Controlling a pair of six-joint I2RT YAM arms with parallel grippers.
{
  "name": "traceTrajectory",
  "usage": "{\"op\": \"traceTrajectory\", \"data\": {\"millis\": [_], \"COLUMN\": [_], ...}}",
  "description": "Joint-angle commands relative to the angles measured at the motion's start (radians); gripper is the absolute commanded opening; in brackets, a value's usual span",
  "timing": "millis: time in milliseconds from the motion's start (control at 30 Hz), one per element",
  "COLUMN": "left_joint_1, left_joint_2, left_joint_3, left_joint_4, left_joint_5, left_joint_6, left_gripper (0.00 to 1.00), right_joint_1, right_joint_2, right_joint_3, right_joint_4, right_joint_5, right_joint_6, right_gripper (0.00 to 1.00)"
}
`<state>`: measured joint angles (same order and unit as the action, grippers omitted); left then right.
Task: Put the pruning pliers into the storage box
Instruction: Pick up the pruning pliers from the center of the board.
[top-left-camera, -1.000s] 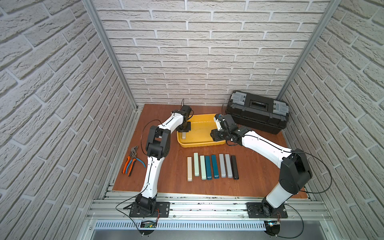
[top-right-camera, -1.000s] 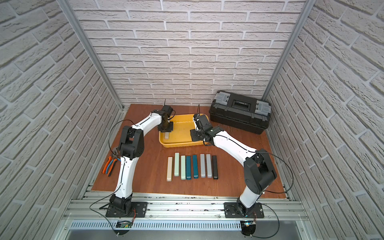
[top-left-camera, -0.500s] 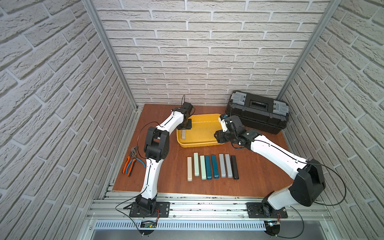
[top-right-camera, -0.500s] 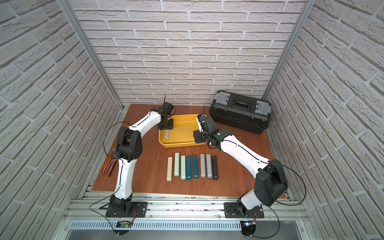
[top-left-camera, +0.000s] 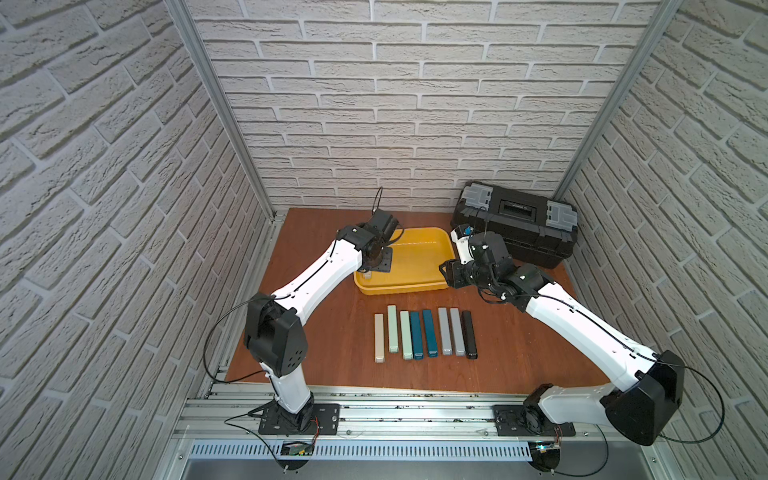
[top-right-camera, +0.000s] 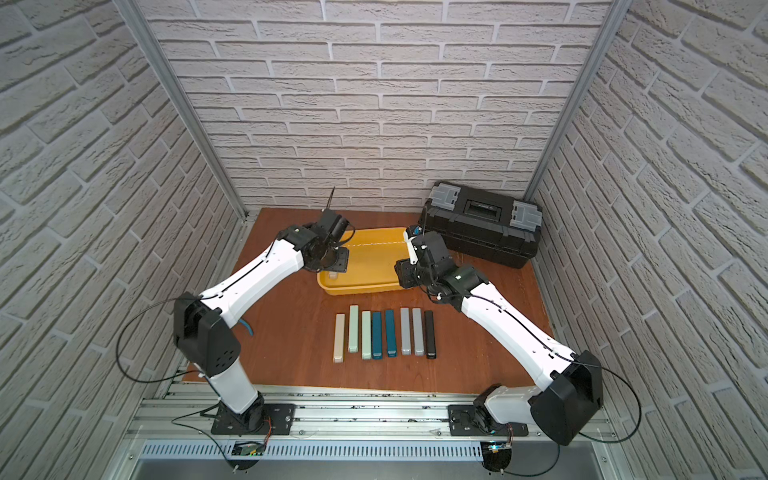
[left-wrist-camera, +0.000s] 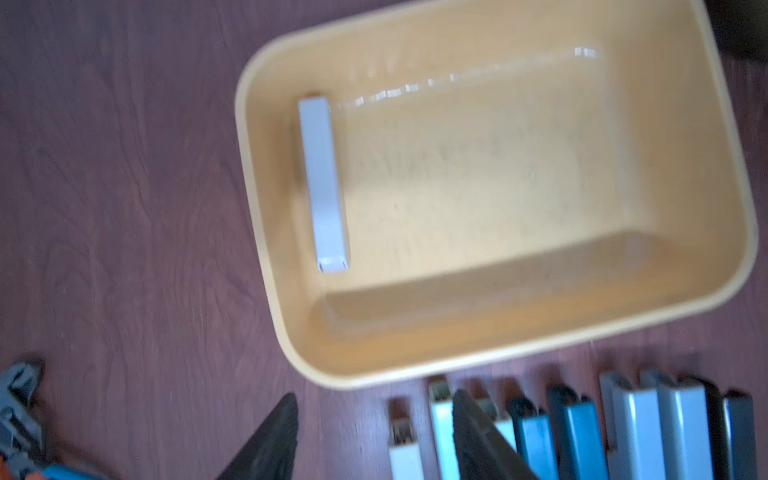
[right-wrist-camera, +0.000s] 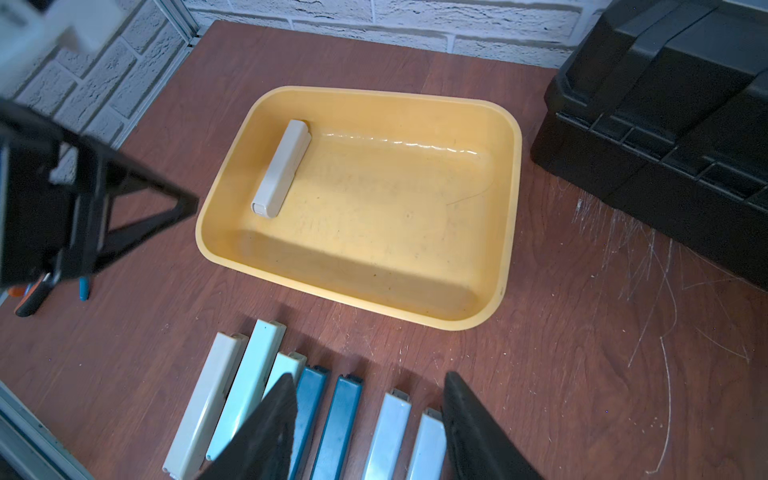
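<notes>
One of the bars (right-wrist-camera: 281, 168) is being kept in the storage box (right-wrist-camera: 505, 216), by its left wall, with the other eight (top-left-camera: 424, 334) being lined up on the table (top-left-camera: 332, 353) just in front. The toolbox (top-left-camera: 519, 224) is being parked right of the box, further back.

The storage box (right-wrist-camera: 505, 208) is smooth yellow plastic, glossy along its inner walls. The table (right-wrist-camera: 561, 332) under it is reddish wood grain, scratched pale beside the box. The toolbox (right-wrist-camera: 665, 124) beside the box is matt black plastic; the bars (right-wrist-camera: 336, 415) in front of the box look smooth and satiny
</notes>
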<state>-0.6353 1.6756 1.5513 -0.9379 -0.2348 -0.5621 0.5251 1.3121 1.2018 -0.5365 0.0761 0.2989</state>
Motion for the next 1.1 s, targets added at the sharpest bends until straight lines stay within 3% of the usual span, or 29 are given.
{"op": "traceTrajectory", "data": {"millis": [0,267,467,1067], "left_joint_1": [-0.076,-0.257,-0.270,-0.227], "left_joint_2": [-0.077,-0.190,-0.253,-0.190], "left_joint_3": [-0.133,-0.401,-0.542,-0.609], "left_joint_4": [-0.028,0.031,0.119,0.199], "left_joint_5": [-0.031,0.015,0.014,0.067], "left_joint_6": [-0.109,-0.348,-0.465,-0.467], "left_gripper": [0.62,0.63,0.63,0.62], "right_joint_1": [-0.004,0.000,0.003,0.006], "right_joint_2": [-0.025,-0.019,-0.029,-0.023], "right_joint_3": [-0.022,-0.045,-0.088,-0.126], "right_joint_4": [-0.008,-0.025,-0.009,0.004], "right_joint_5": [0.007,-0.023,-0.032,-0.018], "right_joint_6": [-0.008,0.044,0.069,0.082], "right_gripper": [0.57,0.57,0.57,0.57]}}
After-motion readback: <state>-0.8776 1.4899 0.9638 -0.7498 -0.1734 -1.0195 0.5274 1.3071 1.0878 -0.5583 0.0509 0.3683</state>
